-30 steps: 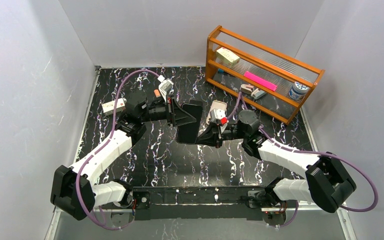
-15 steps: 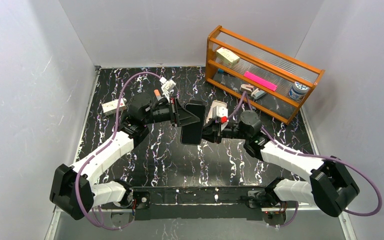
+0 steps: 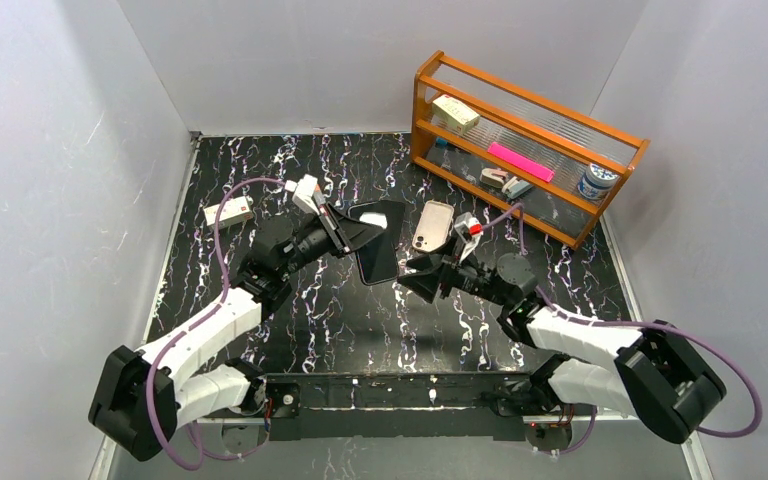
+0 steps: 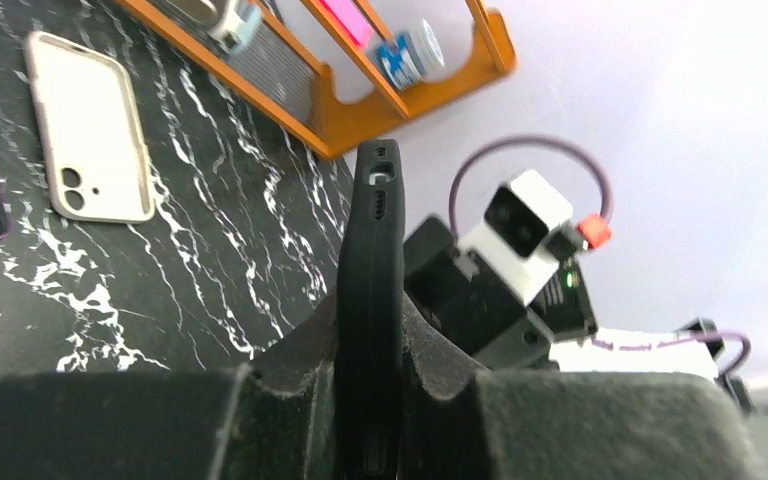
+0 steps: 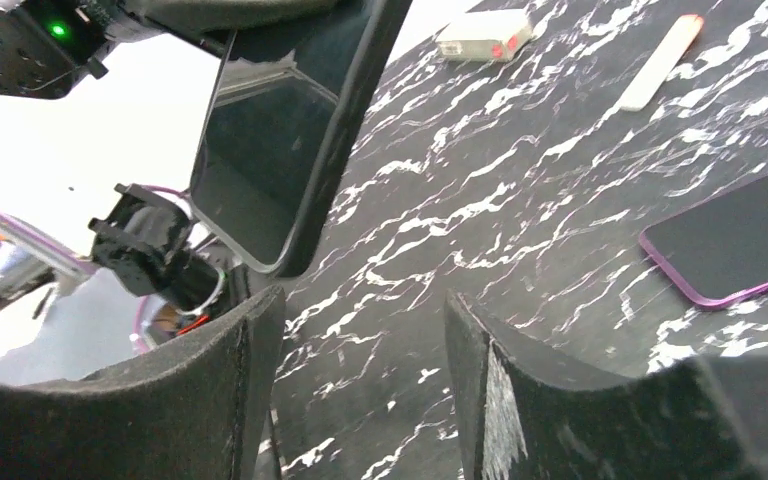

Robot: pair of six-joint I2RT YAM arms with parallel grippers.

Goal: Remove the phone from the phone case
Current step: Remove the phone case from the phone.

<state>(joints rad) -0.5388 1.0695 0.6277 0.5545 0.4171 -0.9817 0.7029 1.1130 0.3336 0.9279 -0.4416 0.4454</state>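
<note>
Top external view: I find the left gripper [image 3: 360,232] clenched on a black phone case [image 3: 378,262], held off the marbled black tabletop [image 3: 360,330] well out from the front of the wooden rack [image 3: 537,100], toward the arm bases. The right gripper [image 3: 412,281] sits just beside the case's end furthest from the rack. Its jaws stand apart and I see nothing between them.

Left wrist view: the left gripper [image 4: 370,400] pinches the black phone case [image 4: 370,260] edge-on. One finger [image 4: 290,390] presses each flat side, and the port and speaker cut-outs of the end rim face the camera. A white phone case [image 4: 90,130] lies flat on the tabletop, hollow side up, near the rack [image 4: 340,125] and apart from it.

Right wrist view: the right gripper [image 5: 360,320] is released, with bare tabletop showing between its pads [image 5: 490,390]. The black phone case [image 5: 280,150] hangs tilted ahead of them, clear of both. A dark glossy panel sits inside its rim; I cannot confirm whether that panel is a phone screen.

Other items noted:
- A purple-edged phone [image 5: 740,240] lies flat, dark face up. It is uncased and sits just beside the white phone case [image 3: 432,226] on the side away from the rack [image 3: 388,213].
- A small white box [image 3: 228,212] rests well apart from the rack.
- A flat white stick with an orange tip [image 5: 660,62] lies near that box [image 5: 485,35].
- On the rack's shelves I see a pink flat item [image 3: 520,160] and a round tin [image 3: 595,182].
</note>
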